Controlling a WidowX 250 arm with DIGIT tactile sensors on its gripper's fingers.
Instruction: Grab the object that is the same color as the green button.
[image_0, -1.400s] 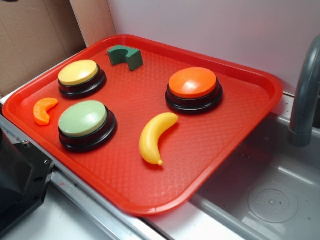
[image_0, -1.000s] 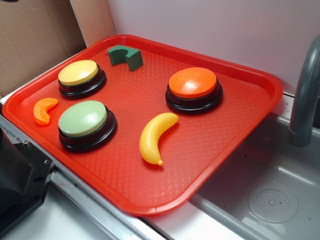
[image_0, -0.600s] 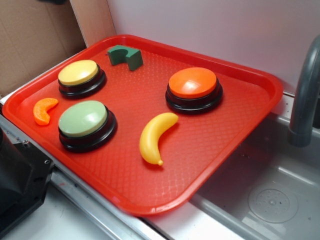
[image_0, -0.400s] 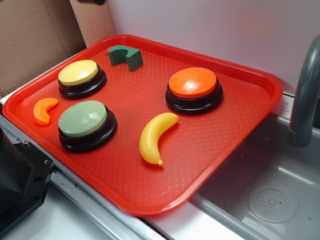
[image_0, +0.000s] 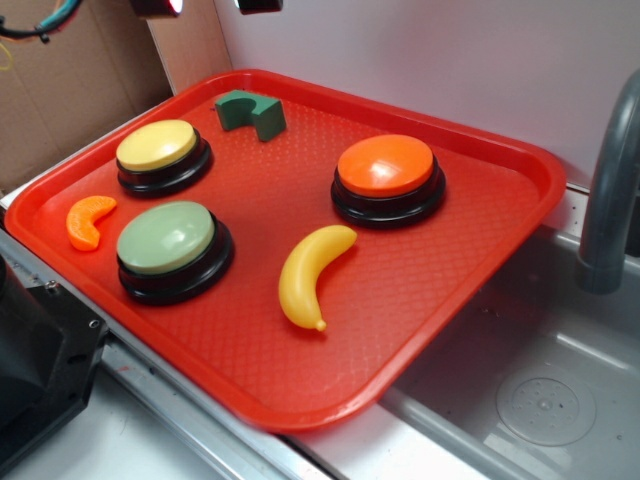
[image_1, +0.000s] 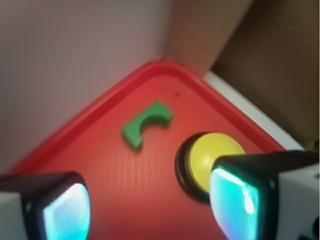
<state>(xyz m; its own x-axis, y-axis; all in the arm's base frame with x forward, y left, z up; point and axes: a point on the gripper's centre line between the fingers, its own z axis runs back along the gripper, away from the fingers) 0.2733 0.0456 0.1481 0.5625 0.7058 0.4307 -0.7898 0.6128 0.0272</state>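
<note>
Object, exterior view: dark green arch block (image_0: 250, 112) lying flat near the tray's (image_0: 520, 165) far left corner, notch opening toward the near side.
Gripper, exterior view: only two tips (image_0: 208, 5) cut off at the top edge of the frame, hanging above and just beyond the far left corner; block below them, toward the tray's middle.
Neighbours, exterior view: yellow button (image_0: 162, 155) just nearer along the left edge, apart from the block; green button (image_0: 172, 248) nearer still; orange slice (image_0: 87, 220) at the left rim; banana (image_0: 308, 274) and orange button (image_0: 388, 178) well apart toward the middle and right.
Object, wrist view: arch block (image_1: 145, 124) ahead of and between the two fingers (image_1: 65, 206), long axis slanting from lower left to upper right, notch facing lower right.
Jaws, wrist view: spread wide apart, nothing between them.
Obstacles, wrist view: yellow button (image_1: 212, 156) just beside the right finger, partly hidden by it; tray rim (image_1: 165, 66) and wall close behind the block.
Judgement: forward descent likely needed, with little room between block and rim.
</note>
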